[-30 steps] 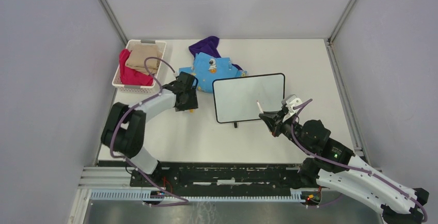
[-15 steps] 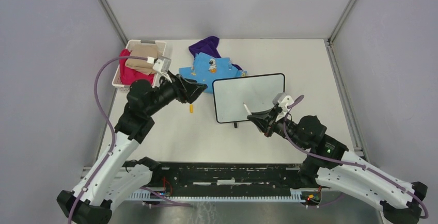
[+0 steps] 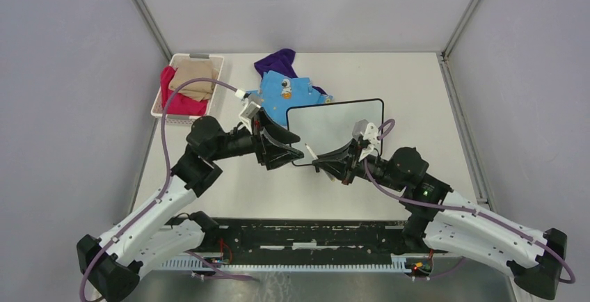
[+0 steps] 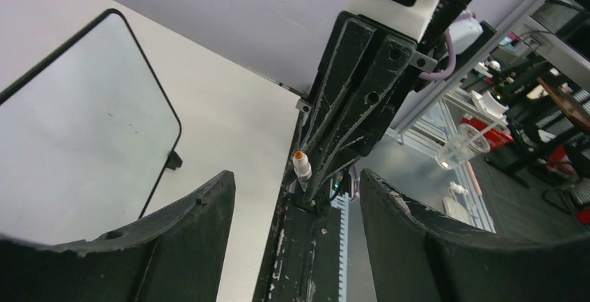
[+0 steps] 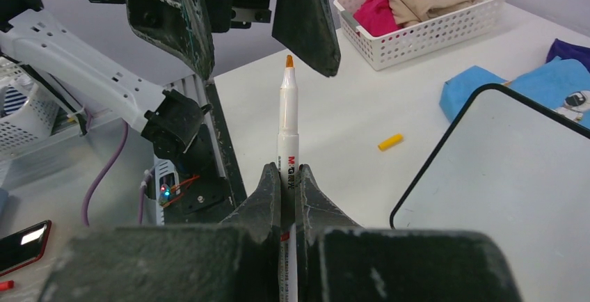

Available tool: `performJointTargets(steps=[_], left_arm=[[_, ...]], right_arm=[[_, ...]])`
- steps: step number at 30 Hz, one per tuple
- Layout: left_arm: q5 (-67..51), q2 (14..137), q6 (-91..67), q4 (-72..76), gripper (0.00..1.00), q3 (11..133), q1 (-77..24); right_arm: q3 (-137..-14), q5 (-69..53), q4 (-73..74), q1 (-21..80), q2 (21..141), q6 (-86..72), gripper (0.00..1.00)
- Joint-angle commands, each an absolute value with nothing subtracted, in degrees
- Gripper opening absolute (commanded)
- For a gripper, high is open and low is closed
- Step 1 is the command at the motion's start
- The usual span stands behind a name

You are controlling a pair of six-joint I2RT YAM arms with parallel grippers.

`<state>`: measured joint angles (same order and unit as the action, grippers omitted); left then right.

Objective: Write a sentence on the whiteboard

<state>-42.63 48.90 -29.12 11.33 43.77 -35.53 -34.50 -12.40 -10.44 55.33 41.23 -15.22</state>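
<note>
The whiteboard point(image 3: 341, 124) lies flat right of centre with its face blank; no sentence shows on it. It also appears in the left wrist view as the whiteboard point(image 4: 76, 121) and in the right wrist view as the whiteboard point(image 5: 515, 170). My right gripper point(image 3: 328, 163) is shut on a white marker point(image 5: 288, 121), uncapped, whose orange tip points left, above the board's near left corner. My left gripper point(image 3: 292, 152) faces it, open, its fingers point(image 5: 306, 17) on either side of the marker tip point(image 4: 300, 165) without touching it.
A small yellow cap point(image 5: 390, 142) lies on the table left of the board. A white basket point(image 3: 198, 57) with red and beige cloth stands at the back left. A blue cloth point(image 3: 285, 93) and a purple cloth point(image 3: 278, 60) lie behind the board.
My left arm has swung from the table's left part to the centre and its jaws have widened. My right gripper has carried the marker left, over the board, toward the left gripper.
</note>
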Motion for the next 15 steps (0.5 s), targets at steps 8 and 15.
performJointTargets(steps=[8,15], left_arm=[[-47.5,53.7,-30.1,15.6,0.66,47.4,-40.7],[-48.2,54.9,-29.2,14.6,0.48,48.8,-41.8]], right_arm=[[-37.2,-18.3,-16.0,55.3,43.0,-17.7,0.0],[-37.0,-18.2,-15.3,55.2,42.5,-17.1,0.0]])
